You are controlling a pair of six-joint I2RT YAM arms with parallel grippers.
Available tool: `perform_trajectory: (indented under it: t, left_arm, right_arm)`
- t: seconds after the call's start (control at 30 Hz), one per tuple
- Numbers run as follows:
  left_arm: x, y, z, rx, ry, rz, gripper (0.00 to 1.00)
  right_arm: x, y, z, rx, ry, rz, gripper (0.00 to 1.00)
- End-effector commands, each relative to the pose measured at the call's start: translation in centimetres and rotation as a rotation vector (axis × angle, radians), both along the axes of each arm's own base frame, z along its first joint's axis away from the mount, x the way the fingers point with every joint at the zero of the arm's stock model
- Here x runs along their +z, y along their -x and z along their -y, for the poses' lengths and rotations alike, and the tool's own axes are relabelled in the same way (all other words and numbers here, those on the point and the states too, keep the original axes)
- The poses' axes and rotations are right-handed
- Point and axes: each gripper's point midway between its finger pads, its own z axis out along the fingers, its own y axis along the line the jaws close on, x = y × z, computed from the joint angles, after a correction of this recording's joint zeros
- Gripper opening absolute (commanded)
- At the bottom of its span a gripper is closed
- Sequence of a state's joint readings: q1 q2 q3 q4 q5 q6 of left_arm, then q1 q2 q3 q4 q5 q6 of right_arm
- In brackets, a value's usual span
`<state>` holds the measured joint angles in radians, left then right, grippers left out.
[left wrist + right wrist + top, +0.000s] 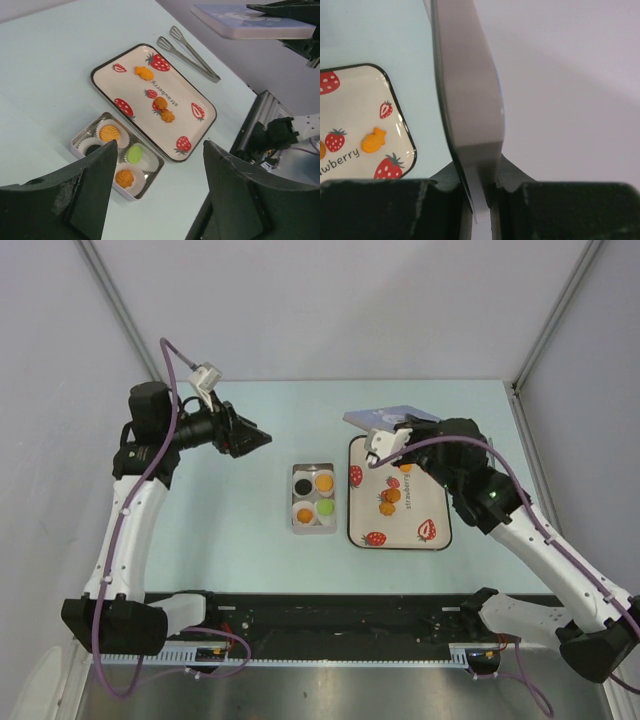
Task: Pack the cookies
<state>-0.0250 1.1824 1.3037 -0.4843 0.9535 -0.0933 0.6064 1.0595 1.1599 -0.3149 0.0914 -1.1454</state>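
Cookies (109, 133) four in tin (313, 532), right tool (480, 187) clamping what seems its lid (470, 100)

On the bench (220, 540), the box (312, 529) holding the cookies (109, 133) sits just beside the tray (130, 85), at its 9 o'clock; tongs (190, 52) lie at the tray's 3 o'clock; three loose pieces (161, 103) rest on the tray; the lid (385, 417), in the right hand (385, 433), hangs over its 12 o'clock edge
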Motion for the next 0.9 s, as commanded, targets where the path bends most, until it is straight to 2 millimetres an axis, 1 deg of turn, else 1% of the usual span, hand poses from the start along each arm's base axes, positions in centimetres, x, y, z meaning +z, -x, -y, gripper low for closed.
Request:
perform_trajectory:
  t: [0.0, 0.03, 0.07, 0.1, 0.13, 0.17, 0.2, 0.23, 0.27, 0.3, 0.33, 0.37, 0.4, 0.47, 0.5, 0.53, 0.6, 0.63, 0.67, 0.73, 0.77, 0.8, 0.87]
  left_arm:
    - [2.7, 2.1, 1.1, -0.092, 0.101, -0.048, 0.74]
    - [2.6, 2.1, 1.2, -0.095, 0.113, -0.067, 0.74]
    - [2.9, 2.1, 1.3, -0.103, 0.125, -0.066, 0.74]
    - [3.0, 2.2, 1.4, -0.106, 0.143, -0.097, 0.74]
    - [3.2, 2.5, 1.6, -0.130, 0.155, -0.104, 0.74]
    - [3.1, 2.6, 1.8, -0.149, 0.164, -0.122, 0.74]
    - [2.9, 2.6, 1.8, -0.154, 0.173, -0.147, 0.74]
    - [3.0, 3.0, 1.9, -0.171, 0.177, -0.170, 0.73]
    - [2.6, 2.6, 1.9, -0.171, 0.178, -0.192, 0.73]
    - [2.3, 2.5, 1.9, -0.170, 0.169, -0.199, 0.73]
    - [2.2, 2.9, 2.0, -0.188, 0.170, -0.227, 0.73]
    - [1.7, 2.6, 2.1, -0.197, 0.166, -0.246, 0.73]
    - [1.5, 2.6, 2.0, -0.201, 0.154, -0.239, 0.73]
    - [0.9, 2.7, 2.0, -0.205, 0.142, -0.263, 0.73]
    - [0.6, 2.5, 2.0, -0.208, 0.133, -0.259, 0.73]
    - [0.3, 2.7, 2.0, -0.214, 0.132, -0.274, 0.73]
    - [-0.6, 2.6, 2.3, -0.228, 0.116, -0.285, 0.73]
    - [-1.0, 2.9, 2.6, -0.235, 0.108, -0.307, 0.73]
    - [-1.4, 3.2, 3.2, -0.258, 0.097, -0.320, 0.73]
    - [-2.3, 3.3, 3.7, -0.279, 0.074, -0.337, 0.73]
    - [-2.4, 3.4, 4.1, -0.292, 0.070, -0.340, 0.73]
    - [-2.6, 3.2, 4.2, -0.283, 0.059, -0.338, 0.73]
    - [-2.9, 3.2, 4.4, -0.284, 0.046, -0.345, 0.73]
  right_arm:
    - [5.3, 0.4, -1.3, -0.026, 0.030, 0.203, 0.00]
    - [5.4, 0.8, -1.8, -0.013, 0.030, 0.215, 0.00]
    - [6.1, 1.5, -3.1, 0.014, 0.018, 0.249, 0.00]
    - [6.2, 1.7, -3.3, 0.009, 0.050, 0.282, 0.00]
    - [5.4, 2.0, -4.0, 0.023, 0.071, 0.285, 0.00]
    - [5.5, 2.7, -5.1, 0.056, 0.073, 0.306, 0.00]
    - [5.6, 2.8, -5.4, 0.055, 0.096, 0.327, 0.00]
    - [4.9, 3.0, -5.9, 0.067, 0.125, 0.334, 0.00]
    - [5.3, 3.4, -6.8, 0.091, 0.120, 0.373, 0.00]
    - [5.3, 3.6, -7.3, 0.110, 0.167, 0.416, 0.00]
    - [4.0, 3.7, -7.9, 0.131, 0.198, 0.425, 0.00]
    - [4.3, 4.0, -8.3, 0.141, 0.196, 0.450, 0.00]
    - [3.8, 4.7, -9.6, 0.178, 0.208, 0.455, 0.00]
    - [3.1, 5.5, -11.1, 0.208, 0.231, 0.466, 0.00]
    - [2.4, 6.1, -12.3, 0.237, 0.249, 0.475, 0.00]
    - [2.9, 6.4, -12.8, 0.245, 0.245, 0.514, 0.00]
    - [2.0, 6.6, -14.0, 0.270, 0.270, 0.522, 0.00]
    - [2.2, 7.0, -14.5, 0.282, 0.264, 0.542, 0.00]
    - [1.9, 7.1, -14.9, 0.298, 0.277, 0.556, 0.00]
    - [1.8, 7.6, -15.7, 0.321, 0.274, 0.583, 0.00]
    - [1.7, 7.7, -16.0, 0.330, 0.283, 0.595, 0.00]
    - [1.1, 7.9, -16.1, 0.341, 0.290, 0.596, 0.00]
    - [1.2, 8.3, -16.3, 0.355, 0.276, 0.623, 0.00]
